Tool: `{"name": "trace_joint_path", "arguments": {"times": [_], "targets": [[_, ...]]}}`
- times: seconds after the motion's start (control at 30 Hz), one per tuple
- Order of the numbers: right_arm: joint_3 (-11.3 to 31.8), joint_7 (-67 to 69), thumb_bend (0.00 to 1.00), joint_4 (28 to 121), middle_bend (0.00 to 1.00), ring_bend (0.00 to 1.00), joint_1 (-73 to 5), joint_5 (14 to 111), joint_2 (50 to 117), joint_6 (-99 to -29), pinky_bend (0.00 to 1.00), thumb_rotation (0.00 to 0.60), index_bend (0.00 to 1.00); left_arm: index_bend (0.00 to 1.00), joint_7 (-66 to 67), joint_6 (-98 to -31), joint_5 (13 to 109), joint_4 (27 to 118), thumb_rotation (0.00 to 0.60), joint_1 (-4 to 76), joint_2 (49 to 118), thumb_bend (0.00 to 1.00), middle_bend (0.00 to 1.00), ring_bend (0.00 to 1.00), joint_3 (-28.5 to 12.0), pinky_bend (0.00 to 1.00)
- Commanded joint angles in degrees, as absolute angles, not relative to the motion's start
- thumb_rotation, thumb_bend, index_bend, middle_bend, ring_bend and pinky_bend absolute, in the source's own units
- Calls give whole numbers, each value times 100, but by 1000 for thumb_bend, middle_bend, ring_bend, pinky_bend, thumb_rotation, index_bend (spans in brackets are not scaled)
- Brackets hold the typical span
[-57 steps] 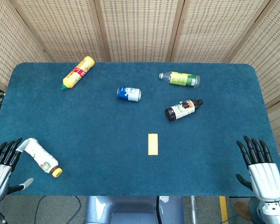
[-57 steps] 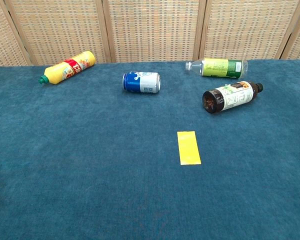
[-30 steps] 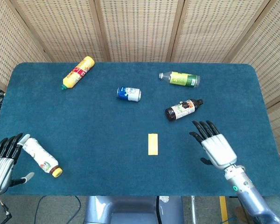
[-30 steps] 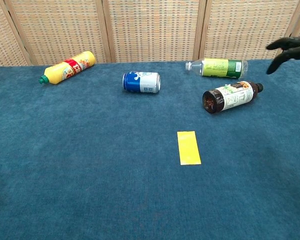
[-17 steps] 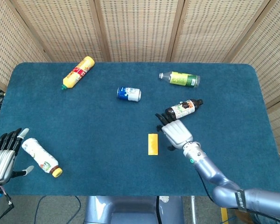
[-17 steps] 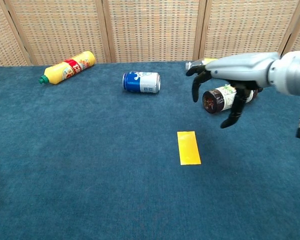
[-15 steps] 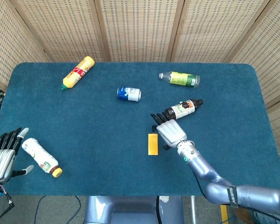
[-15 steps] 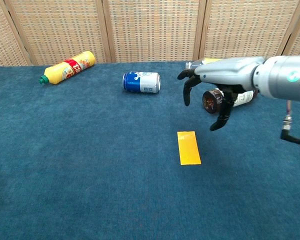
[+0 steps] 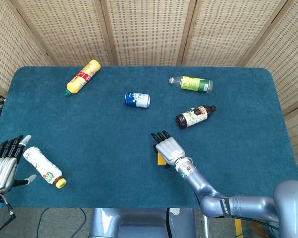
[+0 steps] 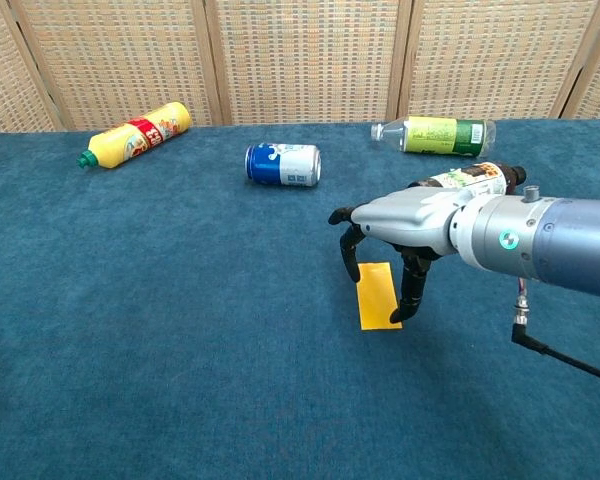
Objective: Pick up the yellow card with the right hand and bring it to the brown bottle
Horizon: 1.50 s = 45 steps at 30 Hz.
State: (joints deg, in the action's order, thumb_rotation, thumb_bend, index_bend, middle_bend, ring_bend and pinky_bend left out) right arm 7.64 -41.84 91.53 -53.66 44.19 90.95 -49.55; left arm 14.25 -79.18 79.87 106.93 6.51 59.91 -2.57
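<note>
The yellow card [image 10: 378, 300] lies flat on the blue table. My right hand [image 10: 405, 225] hangs just over it with fingers apart and pointing down, one finger [image 10: 350, 262] at the card's left edge and the thumb at its right edge; it holds nothing. In the head view my right hand [image 9: 168, 148] hides most of the card [image 9: 160, 159]. The brown bottle [image 9: 195, 116] lies on its side further back and to the right, partly hidden behind my hand in the chest view [image 10: 470, 178]. My left hand [image 9: 2, 168] rests open at the table's near left corner.
A white bottle [image 9: 43, 166] lies right beside my left hand. Further back are a blue can [image 10: 282, 165], a yellow bottle [image 10: 138, 133] at the far left, and a clear green-labelled bottle [image 10: 435, 134] behind the brown one. The table's front edge [image 9: 139, 207] is near.
My right hand has swung from the table's right edge leftward past the brown bottle and come down over the yellow card. The left hand has barely shifted.
</note>
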Motion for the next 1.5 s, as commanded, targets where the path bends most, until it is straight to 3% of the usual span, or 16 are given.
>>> {"name": "trace_joint_path", "arguments": {"times": [0.03, 1.03, 1.3, 1.5], "targets": [[684, -4201, 292, 9109, 0, 0, -5389, 4427, 9150, -5026, 0, 600, 461, 0, 1420, -7926, 8003, 10697, 600, 651, 5987, 0, 0, 0, -243, 0], [380, -4299, 318, 8272, 0, 0, -5528, 4477, 9845, -5217, 0, 600, 488, 0, 1349, -7983, 8013, 10696, 600, 676, 5959, 0, 0, 0, -190, 0], [419, -4043, 444, 8029, 0, 0, -5340, 5291, 9843, -5812, 0, 600, 492, 0, 1386, -7989, 8009, 10693, 600, 689, 5987, 0, 0, 0, -183, 0], [527, -3635, 465, 8561, 0, 0, -5136, 5595, 9459, -5938, 0, 600, 472, 0, 1411, -7976, 8008, 10705, 600, 700, 5995, 0, 0, 0, -168, 0]]}}
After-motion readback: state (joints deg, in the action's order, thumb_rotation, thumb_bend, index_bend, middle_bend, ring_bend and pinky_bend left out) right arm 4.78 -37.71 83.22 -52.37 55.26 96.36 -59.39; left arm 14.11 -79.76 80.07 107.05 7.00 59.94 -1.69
